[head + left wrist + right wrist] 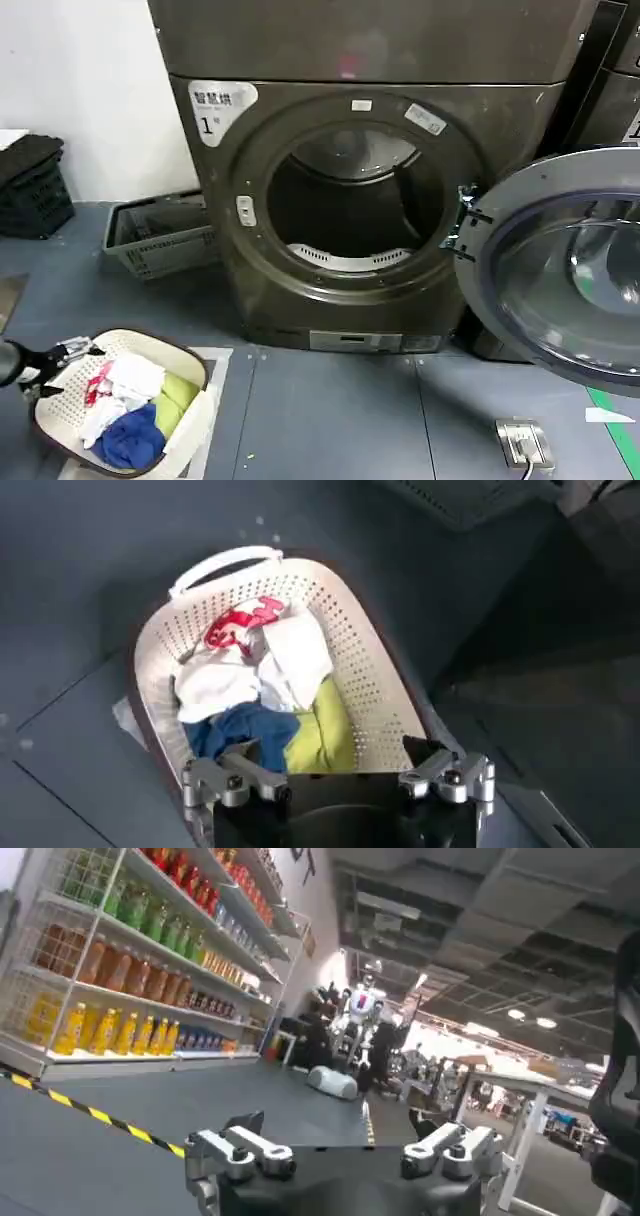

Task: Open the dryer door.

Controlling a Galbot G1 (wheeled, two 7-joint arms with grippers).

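The dryer (400, 45) is a dark bronze-grey front loader with a white "1" sticker (215, 105). The dryer door (565, 270) stands swung wide to the right on its hinge, its grey inner face and tinted glass turned toward me. The drum opening (350, 200) is exposed and dark. My left gripper (62, 355) (338, 755) hangs open low on the left, over the near rim of a laundry basket, holding nothing. My right gripper (338, 1123) is open and empty, facing away toward a room with shelves.
A white perforated laundry basket (150, 345) (370, 670) with clothes sits on the floor at the left front. A grey basket (160, 240) and black crates (30, 190) stand by the wall. A second dark machine (610, 100) is behind the door; a floor socket (525, 440) lies at the right front.
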